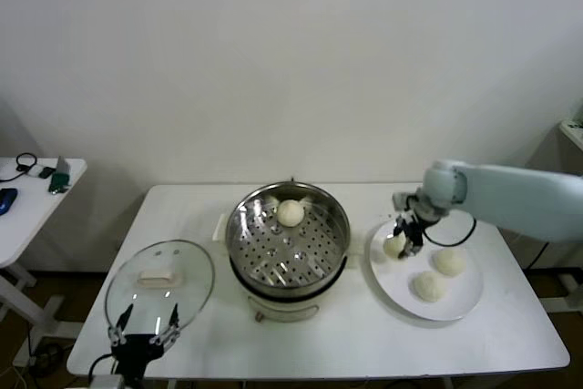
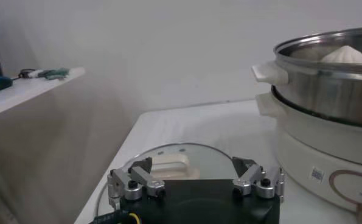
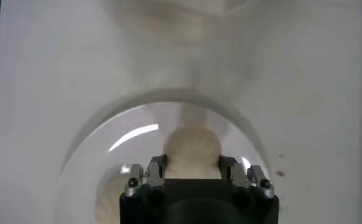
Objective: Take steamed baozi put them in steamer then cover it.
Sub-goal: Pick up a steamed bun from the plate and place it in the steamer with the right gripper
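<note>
R gripper [image 1: 404, 241] jaws clamped on one baozi [image 1: 394, 245] at near-steamer edge of white plate [image 1: 460, 305]; 2 more baozi [image 1: 449, 261] on plate beside it. Steamer [image 1: 239, 239] mid-bench, 1 baozi [image 1: 291, 212] on perforated tray, uncovered. L gripper [image 1: 144, 331] jaws spread wide, holding nothing, at front edge of glass lid [image 1: 187, 269] lying flat on bench [image 1: 364, 348], L of steamer.

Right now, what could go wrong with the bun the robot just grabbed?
The right hand is shut on a baozi on the white plate. Squeezed soft dough might get dented, or slip out on the way to the steamer. Two other buns lie close by on the plate, so the hand could bump them as it lifts.
</note>
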